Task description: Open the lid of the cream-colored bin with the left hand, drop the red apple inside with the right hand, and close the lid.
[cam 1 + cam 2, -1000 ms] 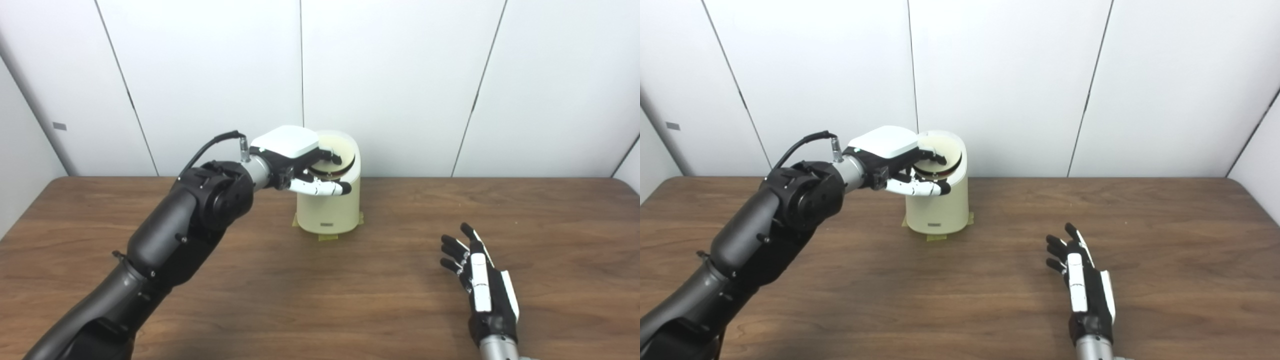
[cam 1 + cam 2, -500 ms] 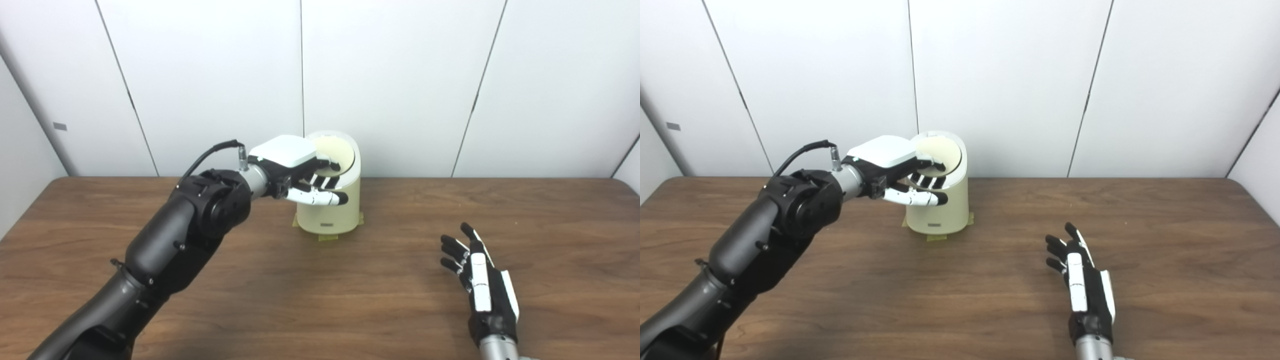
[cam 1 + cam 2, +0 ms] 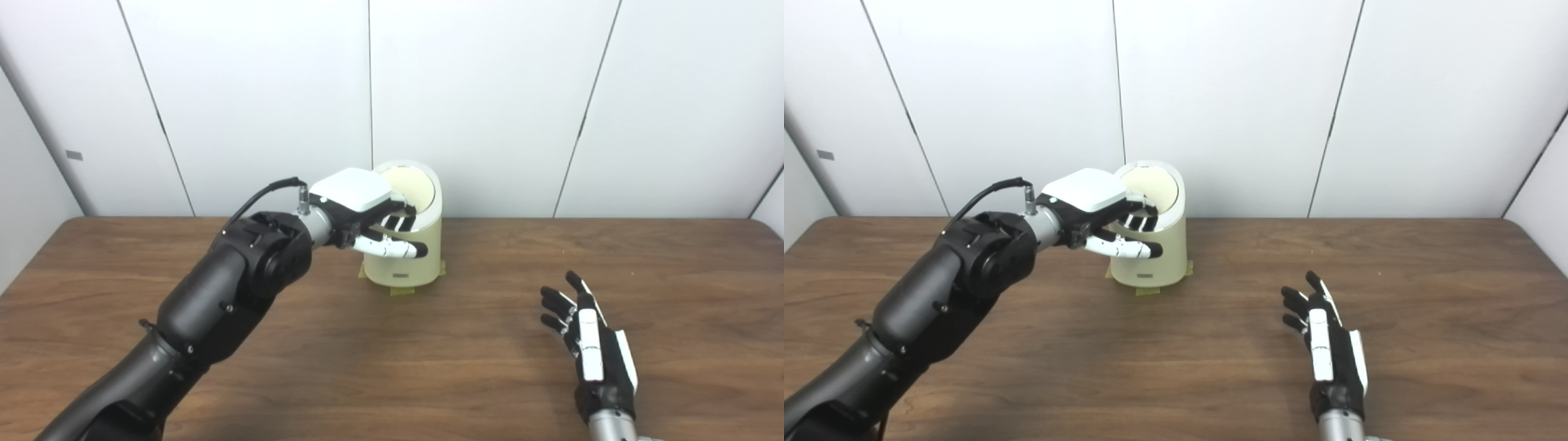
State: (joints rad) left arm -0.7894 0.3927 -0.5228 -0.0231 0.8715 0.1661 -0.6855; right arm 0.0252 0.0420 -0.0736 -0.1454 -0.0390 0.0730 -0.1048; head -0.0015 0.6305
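My left arm (image 3: pixel 202 318) reaches up and forward from the lower left, dark casing bent at the elbow, a black cable looping off the wrist (image 3: pixel 306 215). My left hand (image 3: pixel 361 205) is held palm down, its white back plate facing up, the fingers (image 3: pixel 401 222) curled loosely forward and the thumb (image 3: pixel 392 247) stretched out beneath them. It grips nothing. My right hand (image 3: pixel 1326 349) lies low at the lower right, pointing away from me, fingers spread apart and holding nothing, the silver wrist (image 3: pixel 1338 425) at the bottom edge.
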